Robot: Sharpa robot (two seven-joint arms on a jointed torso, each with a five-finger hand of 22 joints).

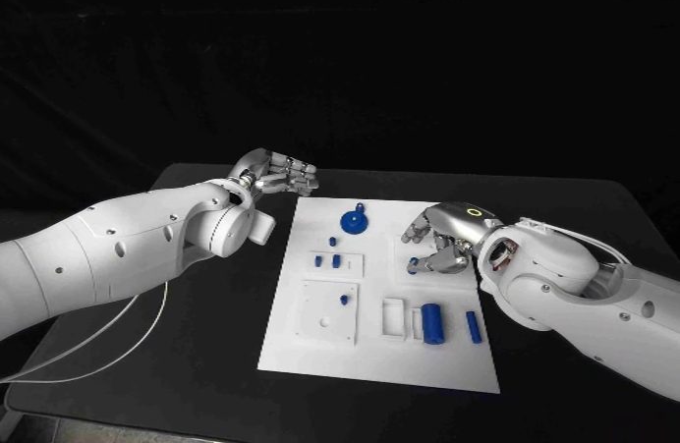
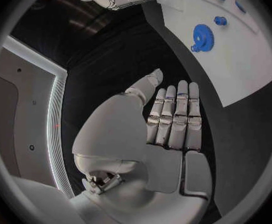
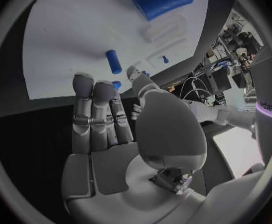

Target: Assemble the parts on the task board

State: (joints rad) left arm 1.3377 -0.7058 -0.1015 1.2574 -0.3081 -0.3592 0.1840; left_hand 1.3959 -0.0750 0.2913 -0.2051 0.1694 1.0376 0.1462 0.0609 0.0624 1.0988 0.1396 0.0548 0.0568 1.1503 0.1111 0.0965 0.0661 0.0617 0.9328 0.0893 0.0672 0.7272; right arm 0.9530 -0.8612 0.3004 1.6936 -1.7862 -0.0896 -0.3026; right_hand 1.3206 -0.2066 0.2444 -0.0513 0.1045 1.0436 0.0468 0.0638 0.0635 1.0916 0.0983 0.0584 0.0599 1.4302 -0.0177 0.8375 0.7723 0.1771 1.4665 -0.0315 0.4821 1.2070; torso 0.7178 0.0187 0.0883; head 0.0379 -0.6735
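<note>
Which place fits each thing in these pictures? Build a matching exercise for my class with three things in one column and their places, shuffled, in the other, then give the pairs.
Things:
1. blue gear
2. thick blue cylinder
3. left hand

Places:
A. over the black table, beyond the task board's far left corner
B. at the board's far end
C. at the board's near end, beside a slimmer blue pin

Pairs: 1-B, 2-C, 3-A

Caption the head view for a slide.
The left hand hovers off the far left corner, and the part-closed right hand reaches over the task board holding blue parts.
</note>
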